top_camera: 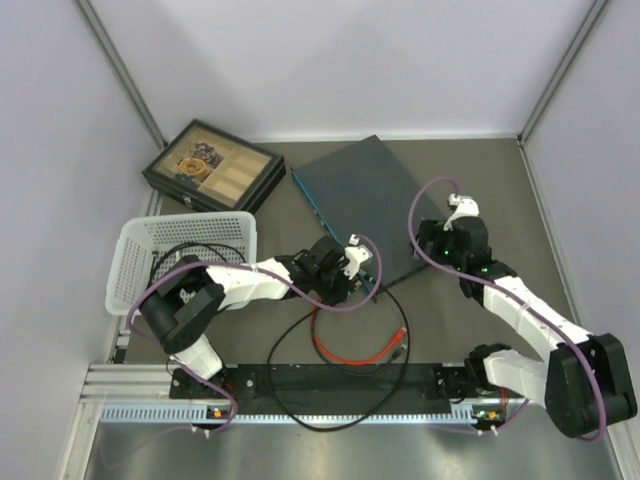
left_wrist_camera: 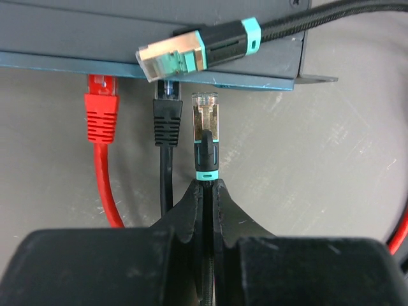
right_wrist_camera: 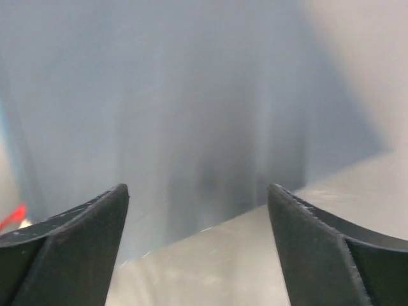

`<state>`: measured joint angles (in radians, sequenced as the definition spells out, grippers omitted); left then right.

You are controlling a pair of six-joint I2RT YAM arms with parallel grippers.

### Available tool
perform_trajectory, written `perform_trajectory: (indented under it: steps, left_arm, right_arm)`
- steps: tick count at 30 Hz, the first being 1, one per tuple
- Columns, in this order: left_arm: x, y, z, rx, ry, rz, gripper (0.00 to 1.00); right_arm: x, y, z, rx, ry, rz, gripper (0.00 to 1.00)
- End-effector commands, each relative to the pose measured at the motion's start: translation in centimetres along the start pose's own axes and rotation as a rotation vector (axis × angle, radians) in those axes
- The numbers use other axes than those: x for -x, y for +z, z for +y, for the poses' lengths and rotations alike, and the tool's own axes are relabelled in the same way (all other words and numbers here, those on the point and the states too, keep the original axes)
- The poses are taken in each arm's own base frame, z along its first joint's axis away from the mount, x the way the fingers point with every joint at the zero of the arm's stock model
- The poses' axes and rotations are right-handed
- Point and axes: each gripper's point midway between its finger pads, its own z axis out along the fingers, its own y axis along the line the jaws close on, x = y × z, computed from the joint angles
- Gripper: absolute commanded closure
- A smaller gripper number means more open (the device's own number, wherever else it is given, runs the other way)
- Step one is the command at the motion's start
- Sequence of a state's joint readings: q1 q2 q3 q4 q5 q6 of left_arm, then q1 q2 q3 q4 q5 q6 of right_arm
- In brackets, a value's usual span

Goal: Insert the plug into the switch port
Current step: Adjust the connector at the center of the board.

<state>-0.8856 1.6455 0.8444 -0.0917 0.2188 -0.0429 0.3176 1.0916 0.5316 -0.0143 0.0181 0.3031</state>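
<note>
The switch [top_camera: 358, 195] is a flat dark blue-grey box lying at an angle, with its teal port edge [left_wrist_camera: 64, 64] facing my left gripper. My left gripper [left_wrist_camera: 208, 183] is shut on the plug [left_wrist_camera: 205, 124] at its tail, just behind the teal ring. The plug's clear tip points at the teal edge and stops a short gap below it, right of the black plug. My right gripper [right_wrist_camera: 197, 191] stands open with nothing between its fingers, at the switch's right side [top_camera: 428, 245]; that view is blurred.
A red plug [left_wrist_camera: 102, 102] and a black plug [left_wrist_camera: 167, 111] sit in ports left of mine. Another teal-banded metal plug [left_wrist_camera: 178, 54] lies on top of the switch. Red [top_camera: 350, 352] and black [top_camera: 300, 395] cables loop by the arm bases. White basket [top_camera: 185, 262] and black tray box [top_camera: 210, 165] stand left.
</note>
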Motion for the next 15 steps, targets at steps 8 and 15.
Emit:
perform_trajectory:
  steps: [8,15]
  left_arm:
    - [1.8,0.1,0.0,0.012,0.004,0.032,1.0]
    - [0.8,-0.1,0.0,0.019,-0.014,0.101,1.0]
  right_arm:
    - [6.4,0.7,-7.0,-0.155,0.254,-0.197,0.01]
    - [6.9,2.6,-7.1,-0.112,0.26,-0.185,0.01]
